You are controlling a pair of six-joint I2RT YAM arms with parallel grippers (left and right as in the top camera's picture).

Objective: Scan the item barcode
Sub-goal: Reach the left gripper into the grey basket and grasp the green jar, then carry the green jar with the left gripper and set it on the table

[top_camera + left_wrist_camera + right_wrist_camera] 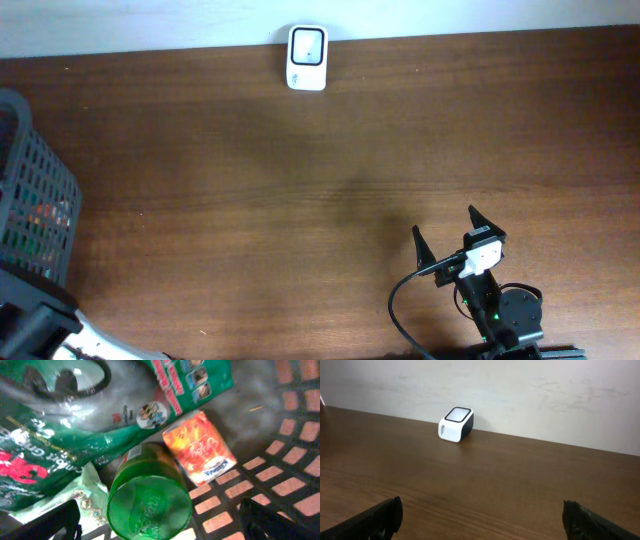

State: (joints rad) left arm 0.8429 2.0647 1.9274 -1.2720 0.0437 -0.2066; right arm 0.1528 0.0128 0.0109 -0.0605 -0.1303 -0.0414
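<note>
Two tools, and both stand with jaws spread wide, holding nothing. My left tool (160,510) hangs inside the basket (35,200), a dark mesh bin at the left edge of the surface (300,200).

Four things lie in the basket under that tool:
- A green jar (149,505) sits right between the fingers, its round end turned toward the camera.
- An orange packet (200,447) lies just beside the jar on the basket's mesh floor.
- A big green bag (75,425) fills much of the basket and crowds the jar.
- A pale green pouch (85,495) is partly covered by the bag and the jar.

I cannot tell which face of any of them carries a barcode.

The scanner (307,45), a small white box with a dark-framed window on top, sits well apart from the basket at the surface's back edge by the wall. The basket's wall stands between the items and the scanner. My right tool (445,222) hovers low over the wood, farther from the basket than the scanner is. Its camera looks toward the scanner.
</note>
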